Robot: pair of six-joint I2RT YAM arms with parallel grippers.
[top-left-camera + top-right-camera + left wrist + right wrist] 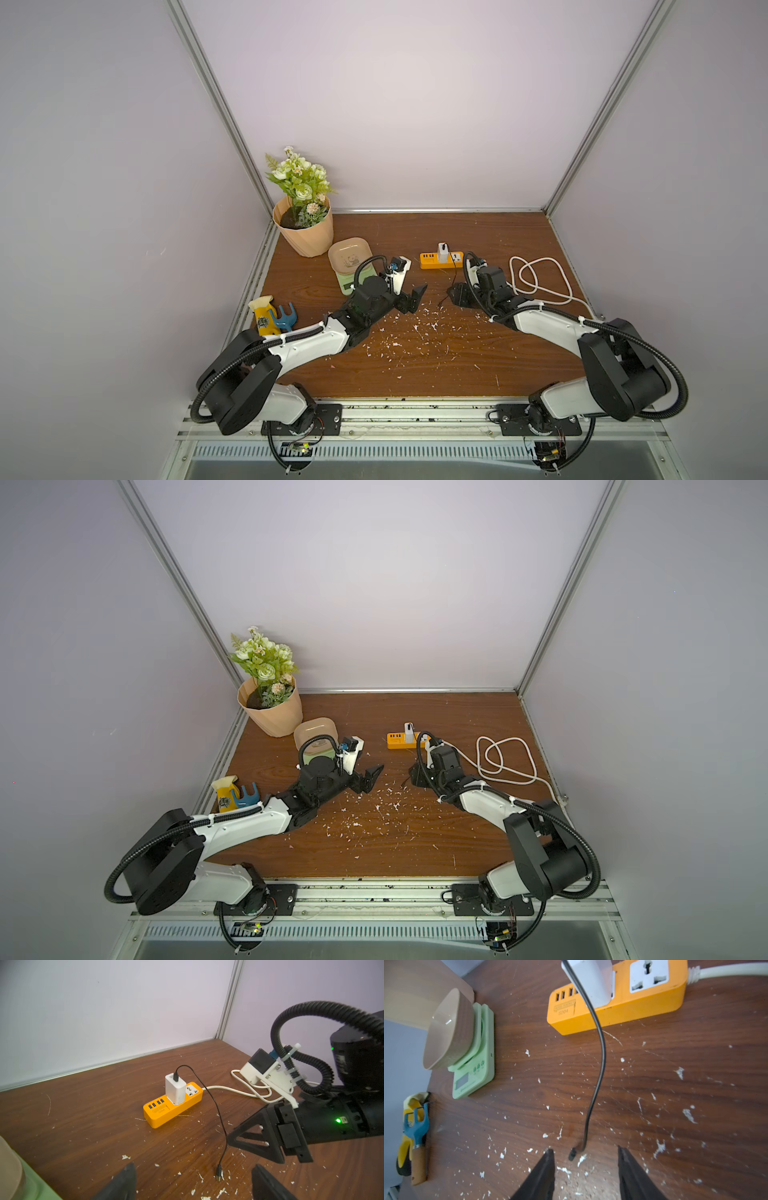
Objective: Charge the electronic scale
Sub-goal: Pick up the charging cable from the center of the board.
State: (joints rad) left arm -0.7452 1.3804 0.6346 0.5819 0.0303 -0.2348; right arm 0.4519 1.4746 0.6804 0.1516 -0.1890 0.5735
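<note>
The electronic scale [348, 255] sits near the back-left corner of the counter [478, 232], long axis running back to front, display toward the front edge; my left hand [415, 298] is spread wide, my right hand [585, 1150] apart with the cable plug [572, 1156] just beyond its fingertips.

The near middle of the table [478, 386] lay open, strewn only with flat white flecks [688, 1114]. A clear lane ran to the far wall [415, 124] between the electronic scale [348, 261] on the left and the orange power strip [430, 262] on the right. The flower pot [307, 237] blocked the far left corner; a glove [262, 322] and rake [286, 319] lined the left edge. A looped white cord [220, 1087] cluttered the right. A thin black cable [216, 1106] crossed the centre.
</note>
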